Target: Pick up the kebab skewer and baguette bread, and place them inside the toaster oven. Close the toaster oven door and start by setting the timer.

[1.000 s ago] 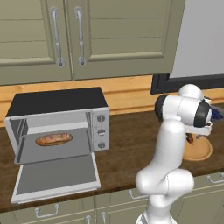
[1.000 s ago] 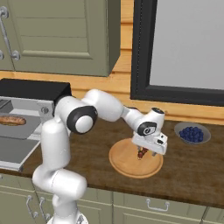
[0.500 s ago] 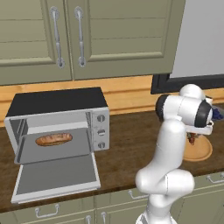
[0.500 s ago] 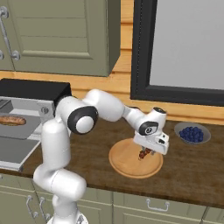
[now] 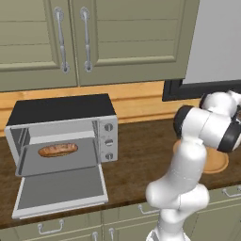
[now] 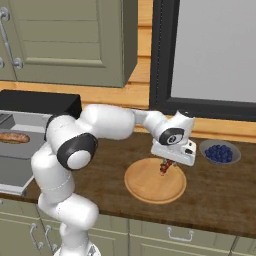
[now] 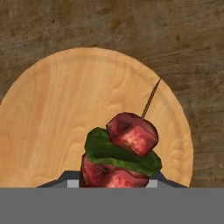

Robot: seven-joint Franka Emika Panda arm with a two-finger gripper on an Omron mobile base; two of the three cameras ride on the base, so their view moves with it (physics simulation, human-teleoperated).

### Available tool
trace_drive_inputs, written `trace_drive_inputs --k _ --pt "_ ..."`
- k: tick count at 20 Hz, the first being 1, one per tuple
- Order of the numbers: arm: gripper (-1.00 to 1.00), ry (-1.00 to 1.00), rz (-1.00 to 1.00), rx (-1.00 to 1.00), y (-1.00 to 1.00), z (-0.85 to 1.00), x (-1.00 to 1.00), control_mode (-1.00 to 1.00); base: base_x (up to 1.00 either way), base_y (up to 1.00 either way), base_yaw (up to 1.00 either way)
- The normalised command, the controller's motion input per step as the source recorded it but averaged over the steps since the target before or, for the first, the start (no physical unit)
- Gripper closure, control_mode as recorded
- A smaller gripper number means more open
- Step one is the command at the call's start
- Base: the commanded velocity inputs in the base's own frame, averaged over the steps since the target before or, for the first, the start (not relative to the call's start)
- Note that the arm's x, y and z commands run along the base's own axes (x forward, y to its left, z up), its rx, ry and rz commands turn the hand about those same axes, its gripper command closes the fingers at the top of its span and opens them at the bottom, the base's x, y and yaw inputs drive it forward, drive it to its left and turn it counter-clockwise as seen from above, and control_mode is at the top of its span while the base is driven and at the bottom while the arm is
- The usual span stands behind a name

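From the left base view, the baguette bread already lies inside the toaster oven, toward the counter's left end. The toaster oven door hangs open, reaching almost to the counter's front edge. Open counter separates the oven from the round wooden plate at the right end, leaving a free path.

Over on the right base view, the gripper hangs above the plate's middle, closed on the kebab skewer. A bowl of blueberries sits just beside the plate, nearer the back wall.

Looking down the hand view, the skewer's red chunks and green slice sit clamped at the bottom, stick tip pointing over the plate. The bread appears done; skewer delivery, door closing and timer remain.
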Motion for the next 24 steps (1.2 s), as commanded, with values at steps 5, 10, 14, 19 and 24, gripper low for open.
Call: trace_drive_inputs --k 5,10,14,19,24 --pt "1.00 -0.01 0.23 -0.06 0.79 0.58 -0.42 -1.00 0.00 0.00 0.00" --pt "1.00 -0.01 0.31 -0.06 1.00 0.19 -0.17 -1.00 0.00 0.00 0.00" --pt "1.00 -0.05 0.49 -0.06 0.99 0.02 -0.30 -1.00 0.00 0.00 0.00" --pt "1.00 -0.04 0.55 -0.04 0.87 0.08 -0.29 -1.00 0.00 0.00 0.00" --pt "1.00 0.00 0.24 -0.07 0.80 0.52 -0.24 -1.00 0.00 0.00 0.00"
